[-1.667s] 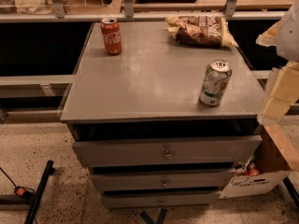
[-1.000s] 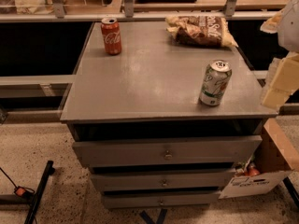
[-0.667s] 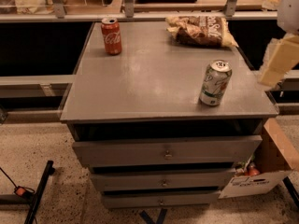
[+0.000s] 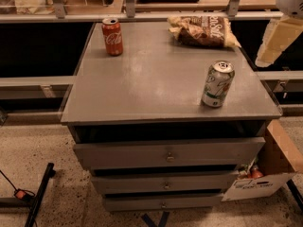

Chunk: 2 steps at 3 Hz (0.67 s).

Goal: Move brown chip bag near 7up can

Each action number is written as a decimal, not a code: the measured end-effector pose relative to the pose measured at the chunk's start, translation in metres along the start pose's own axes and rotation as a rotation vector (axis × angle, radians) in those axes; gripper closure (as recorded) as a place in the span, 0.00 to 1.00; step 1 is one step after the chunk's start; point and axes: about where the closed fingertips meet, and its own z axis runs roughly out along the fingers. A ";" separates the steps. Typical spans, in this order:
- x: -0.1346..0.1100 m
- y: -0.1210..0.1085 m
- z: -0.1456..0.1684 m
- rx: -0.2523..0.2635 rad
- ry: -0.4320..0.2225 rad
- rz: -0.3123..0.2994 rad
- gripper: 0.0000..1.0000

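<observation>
Brown chip bag is not in my gripper, which hangs beyond the right edge of the tabletop; its state I cannot tell. The bag lies near it at the far right, and the 7up can stands upright at the front right.

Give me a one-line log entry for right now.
gripper: past right edge of table | brown chip bag: rear right, not held | 7up can: front right, upright

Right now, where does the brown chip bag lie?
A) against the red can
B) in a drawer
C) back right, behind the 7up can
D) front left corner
C: the brown chip bag lies back right on the table, beyond the 7up can; the claw hangs past its right edge.
</observation>
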 end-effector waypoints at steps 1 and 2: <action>0.000 0.001 0.000 -0.001 0.001 0.001 0.00; 0.005 -0.010 0.011 0.033 0.058 -0.006 0.00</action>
